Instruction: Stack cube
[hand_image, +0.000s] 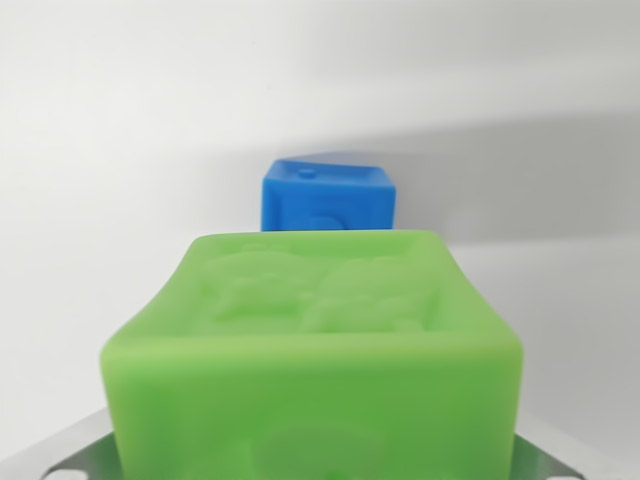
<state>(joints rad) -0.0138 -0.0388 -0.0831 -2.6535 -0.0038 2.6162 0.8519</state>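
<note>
A green cube (318, 360) with raised figures on its top face fills the lower part of the wrist view, between two metal claw fingers (60, 452) at the bottom corners, so the claw grips it. Behind it, a smaller-looking blue cube (328, 195) sits on the white counter (120, 150).

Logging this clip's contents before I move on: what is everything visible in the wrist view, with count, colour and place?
green cube: one, light green with embossed figures on top, close to the camera, filling the lower middle.
blue cube: one, blue, behind the green cube, partly hidden by it, upper middle.
surface: one, plain white, all around both cubes.
fingers: grey metal parts at the bottom corners, either side of the green cube, gripping it.
</note>
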